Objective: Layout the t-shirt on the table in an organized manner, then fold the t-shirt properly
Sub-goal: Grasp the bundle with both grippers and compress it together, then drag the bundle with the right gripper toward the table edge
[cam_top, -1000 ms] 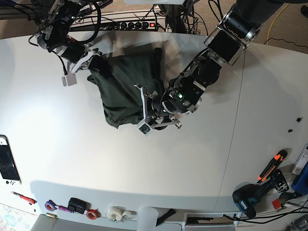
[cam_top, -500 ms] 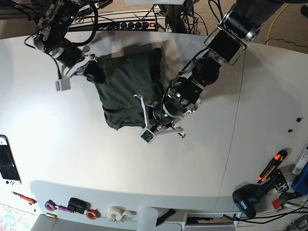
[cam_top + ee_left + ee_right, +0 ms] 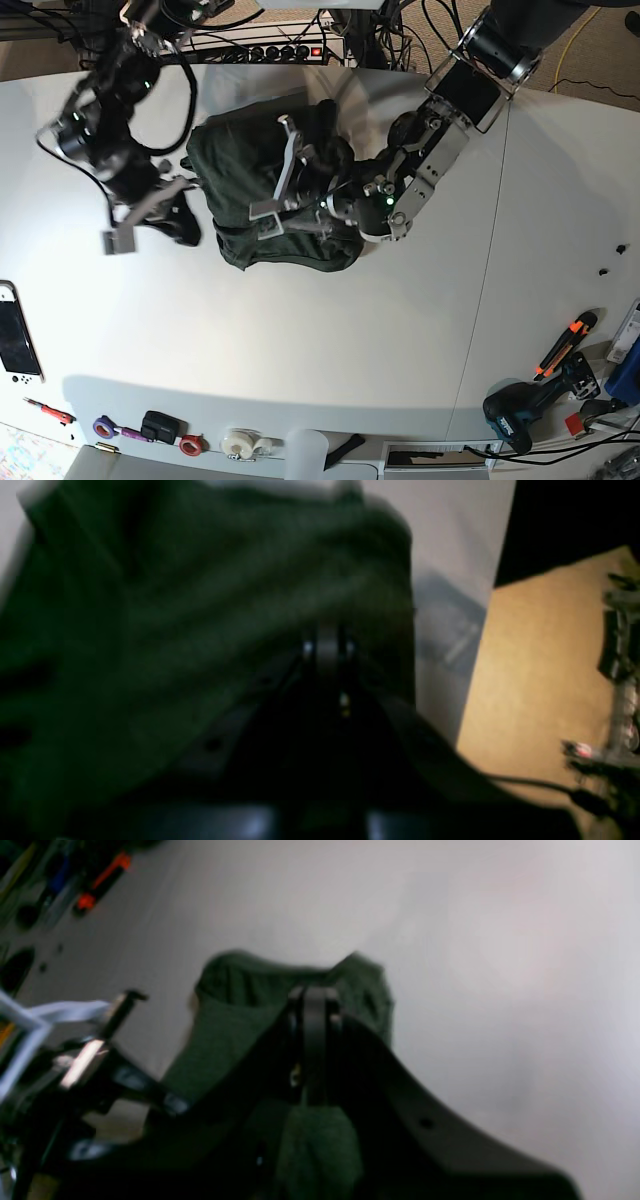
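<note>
The dark green t-shirt (image 3: pixel 240 165) lies bunched on the white table (image 3: pixel 330 340), back of centre. My left gripper (image 3: pixel 300 190) comes in from the right and hovers over the shirt's middle; in the left wrist view its fingers (image 3: pixel 325 647) are closed with green cloth (image 3: pixel 175 620) around them. My right gripper (image 3: pixel 182 222) is at the shirt's left side, higher than the shirt's top edge. In the right wrist view its fingers (image 3: pixel 311 1005) are closed, with a fold of the shirt (image 3: pixel 235 990) behind and under them.
A handheld console (image 3: pixel 15 340) lies at the left edge. Tape rolls (image 3: pixel 240 443) and small items line the front edge. A drill (image 3: pixel 520 412) and an orange-handled tool (image 3: pixel 565 343) lie at the front right. A power strip (image 3: pixel 280 50) sits behind the table.
My left gripper has swung from the shirt's front edge back over its middle. My right gripper has moved forward and left.
</note>
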